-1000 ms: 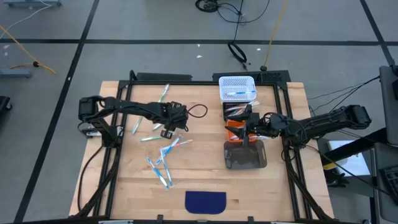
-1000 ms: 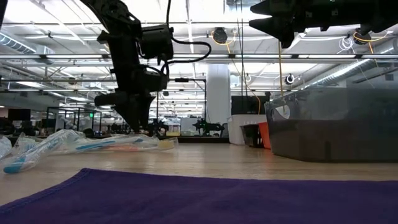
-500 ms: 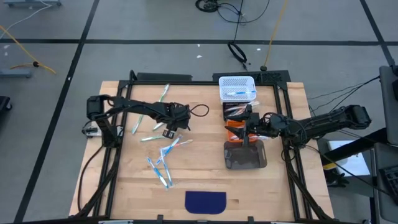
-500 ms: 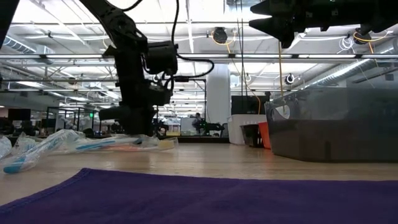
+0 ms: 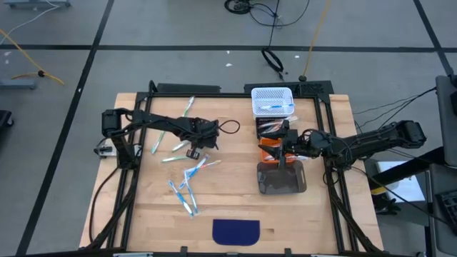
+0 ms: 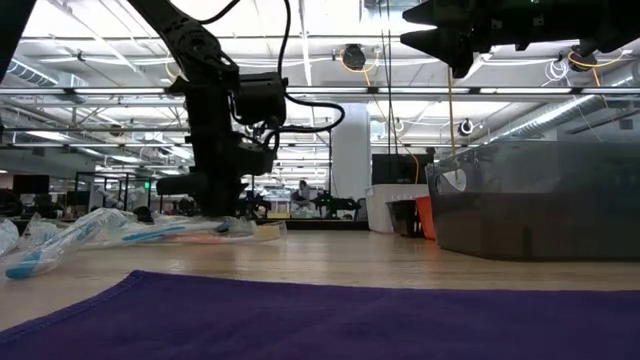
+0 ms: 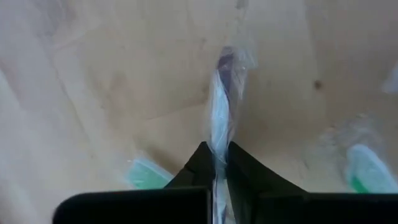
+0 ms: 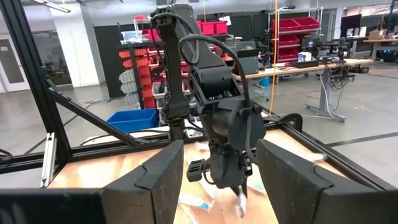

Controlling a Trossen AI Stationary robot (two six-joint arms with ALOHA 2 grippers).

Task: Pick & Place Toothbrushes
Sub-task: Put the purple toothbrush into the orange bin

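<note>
Left gripper point(image 7: 219, 163) is down at the table point(image 5: 235, 200), over the scatter of wrapped brushes left of centre. Its fingers are pinched together on one brush point(image 7: 221, 118): the left wrist view shows the clear wrapper, with a white stick inside, running out from between the two tips. The grip is partway along, so only part of the brush lies forward on the wood. That suits a thin, slippery packet: a low pinch catches the crinkled film without needing to get under the stick.

In the high view the same gripper point(image 5: 202, 140) sits just beside the other loose brushes point(image 5: 187, 187), which lie fanned toward the near edge, with a couple more toward the far left. The low view shows the tips point(image 6: 215, 205) at table level among the wrappers; the brush looks not yet lifted.

Right gripper point(image 5: 285, 151) hangs above the bins on the right, fingers half open and holding nothing. Below it are the dark bin point(image 5: 282, 180) and an orange bin point(image 5: 270, 148); a white basket point(image 5: 272, 101) at the far end already holds a blue brush. Bins in a row suggest sorting by colour, probably.

Judgement: grasp step just made; most brushes remain on the table. Risk: film slipping out on the lift.
</note>
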